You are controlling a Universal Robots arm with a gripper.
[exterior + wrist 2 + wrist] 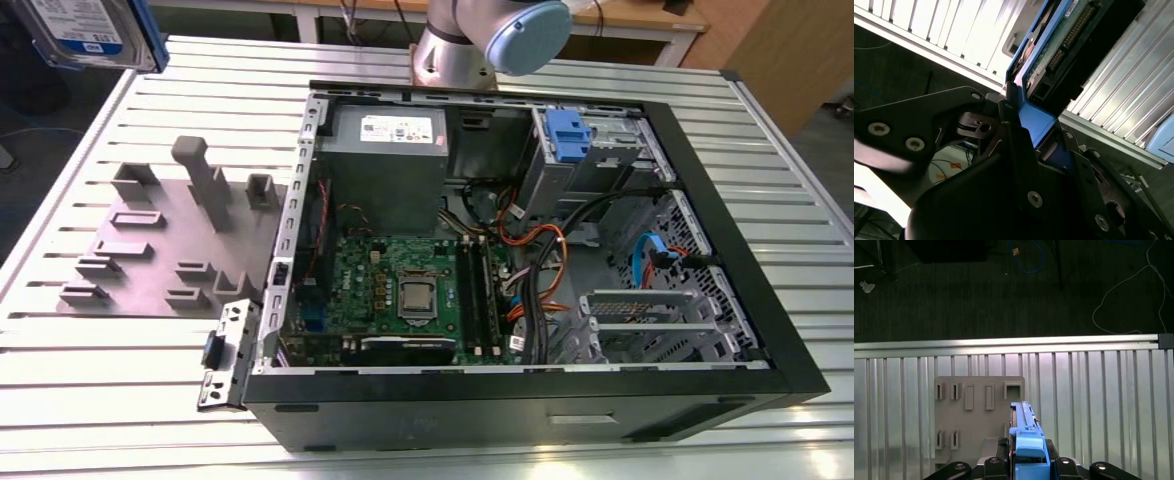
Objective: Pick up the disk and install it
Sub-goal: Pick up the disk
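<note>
The disk point(83, 30), a silver-grey drive with a white-and-blue label in a blue carrier, hangs high above the far corner of the table on the exterior view's left. In both wrist views my gripper point(1026, 462) is shut on the disk point(1024, 422), its black fingers point(1014, 135) clamping the blue end tab. The second wrist view looks along the drive's underside point(1069, 45) with its connector pins. Seen edge-on in the first wrist view, the disk hangs above the table beside the grey slotted holder point(979, 410).
An open computer case point(701, 215) lies on the slatted metal table point(441, 455), showing the motherboard point(400, 290), cables and a blue-tabbed drive carrier point(567, 135) in its bay. The grey holder point(167, 245) stands beside the case. The arm's base point(487, 40) rises behind it.
</note>
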